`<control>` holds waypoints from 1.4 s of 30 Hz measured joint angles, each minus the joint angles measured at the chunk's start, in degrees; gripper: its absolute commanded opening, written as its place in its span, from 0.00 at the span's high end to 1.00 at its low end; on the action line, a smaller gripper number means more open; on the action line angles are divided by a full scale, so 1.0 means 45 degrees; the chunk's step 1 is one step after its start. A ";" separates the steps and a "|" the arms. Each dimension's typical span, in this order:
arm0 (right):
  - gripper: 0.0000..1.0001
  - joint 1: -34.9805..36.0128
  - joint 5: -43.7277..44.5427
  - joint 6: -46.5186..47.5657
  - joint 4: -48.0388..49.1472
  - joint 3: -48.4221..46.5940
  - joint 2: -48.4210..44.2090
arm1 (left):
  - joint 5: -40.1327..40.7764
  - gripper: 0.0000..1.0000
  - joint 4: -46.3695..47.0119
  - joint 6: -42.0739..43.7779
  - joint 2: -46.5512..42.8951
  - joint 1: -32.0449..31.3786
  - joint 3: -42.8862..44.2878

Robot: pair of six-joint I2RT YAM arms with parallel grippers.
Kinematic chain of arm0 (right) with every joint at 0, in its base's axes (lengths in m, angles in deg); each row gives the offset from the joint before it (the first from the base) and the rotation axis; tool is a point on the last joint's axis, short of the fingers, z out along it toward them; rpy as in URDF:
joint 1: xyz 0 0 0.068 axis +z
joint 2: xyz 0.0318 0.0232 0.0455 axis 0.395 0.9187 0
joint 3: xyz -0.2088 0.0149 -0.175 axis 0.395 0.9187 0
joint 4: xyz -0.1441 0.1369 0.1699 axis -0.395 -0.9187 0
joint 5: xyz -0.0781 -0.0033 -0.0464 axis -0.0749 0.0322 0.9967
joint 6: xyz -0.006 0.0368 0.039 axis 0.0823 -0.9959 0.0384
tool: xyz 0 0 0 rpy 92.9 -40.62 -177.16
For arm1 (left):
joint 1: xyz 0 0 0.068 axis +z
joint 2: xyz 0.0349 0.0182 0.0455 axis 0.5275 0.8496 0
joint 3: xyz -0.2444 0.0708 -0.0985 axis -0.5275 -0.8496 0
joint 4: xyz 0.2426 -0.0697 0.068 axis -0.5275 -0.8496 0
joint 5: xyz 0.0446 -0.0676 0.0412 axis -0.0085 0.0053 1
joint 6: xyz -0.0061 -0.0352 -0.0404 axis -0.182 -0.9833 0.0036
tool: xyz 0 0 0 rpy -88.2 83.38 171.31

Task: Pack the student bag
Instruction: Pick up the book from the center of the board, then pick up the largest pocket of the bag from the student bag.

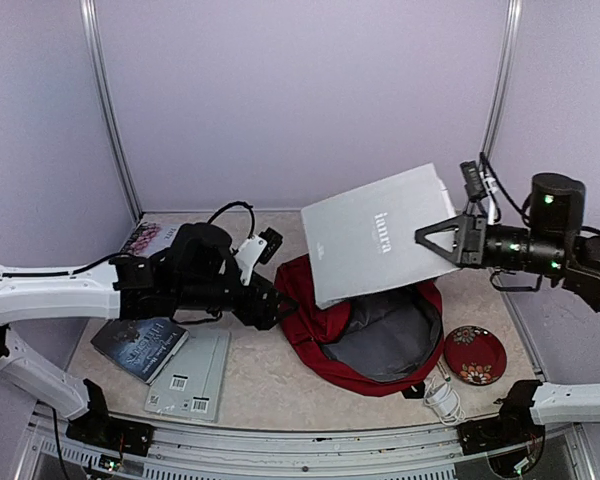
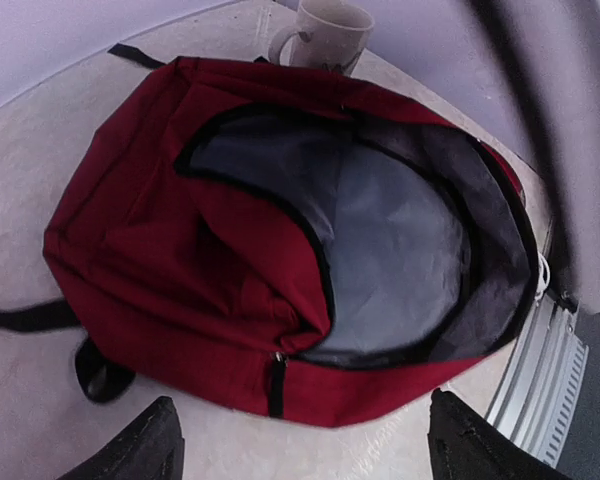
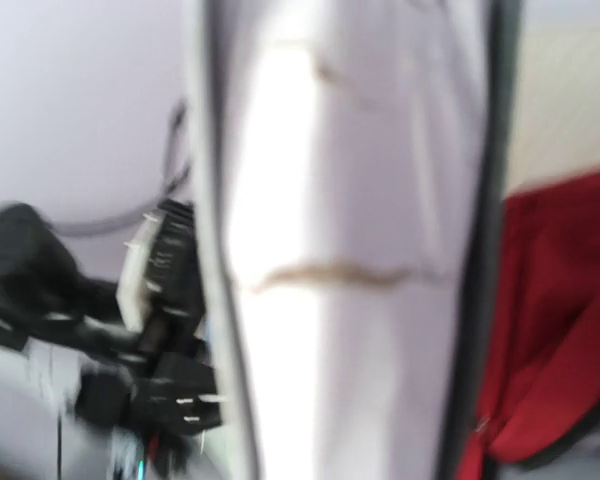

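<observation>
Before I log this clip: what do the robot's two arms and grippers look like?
Both the left arm and right arm have white links and black joints. Green lights dot the right arm's joints. A thin black cable loops over the left wrist. The left gripper has black fingers; the right gripper a black triangular frame.

Mouth of student bag point(image 1: 380, 340) seen gaping, grey lining exposed; near half reachable from above. Far half overhung by tilted grey book point(image 1: 380, 245), clamped at its right edge by right fingers point(image 1: 462, 242). Bag's left side crowded by left fingers point(image 2: 155, 445), spread wide, nothing between. Right of bag, passage narrowed by red plate point(image 1: 474, 354); white cable point(image 1: 442, 398) coiled at near-right corner. Mug point(image 2: 320, 35) set just behind bag. Left of bag, dark book point(image 1: 140, 345) and pale flat book point(image 1: 192, 372) laid on worktop point(image 1: 280, 385); bare strip found between them and bag.
</observation>
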 measured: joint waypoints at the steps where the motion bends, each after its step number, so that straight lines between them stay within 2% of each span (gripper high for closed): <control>1: 0.89 -0.0019 0.0699 -0.0160 -0.0374 -0.0204 -0.0539 | -0.0534 0.16 -0.0073 0.0301 0.0719 0.0500 0.0797; 6: 0.87 -0.0039 0.4711 -0.1379 -0.2851 -0.0398 -0.3721 | -0.2871 0.10 -0.0748 0.1511 0.5348 0.1826 0.5047; 8: 0.88 -0.0039 0.5751 -0.1812 -0.3730 -0.0087 -0.4794 | -0.3861 0.02 -0.1379 0.1783 0.7431 0.2001 0.6970; 10: 0.88 -0.0039 0.6581 -0.2215 -0.4663 0.0165 -0.5348 | -0.4386 0.01 -0.2016 0.1914 0.9326 0.2098 0.8801; 14: 0.87 -0.0039 0.7480 -0.2710 -0.6319 0.0461 -0.5498 | -0.4600 0.01 -0.2905 0.1909 1.2026 0.2244 1.1409; 19: 0.87 -0.0039 0.7631 -0.2749 -0.7203 0.0704 -0.5479 | -0.4401 0.01 -0.3755 0.1792 1.4003 0.2424 1.4056; 21: 0.88 -0.0039 0.7451 -0.2744 -0.7159 0.0869 -0.5445 | -0.4153 0.01 -0.3988 0.1792 1.4358 0.2443 1.4576; 33: 0.88 -0.0039 0.5479 -0.2351 -0.5523 0.2297 -0.3823 | -0.1909 0.02 -0.4775 0.2118 1.4095 0.2856 1.4513; 35: 0.88 -0.0039 0.5362 -0.2278 -0.5299 0.2356 -0.3687 | -0.1991 0.07 -0.4677 0.2050 1.4100 0.3011 1.4678; 39: 0.86 -0.0039 0.5163 -0.2244 -0.4896 0.2385 -0.3424 | -0.2633 0.33 -0.4376 0.1695 1.4353 0.3186 1.4848; 42: 0.87 -0.0034 0.5100 -0.2433 -0.4585 0.2681 -0.3283 | -0.3415 0.42 -0.3988 0.1326 1.4770 0.3138 1.4848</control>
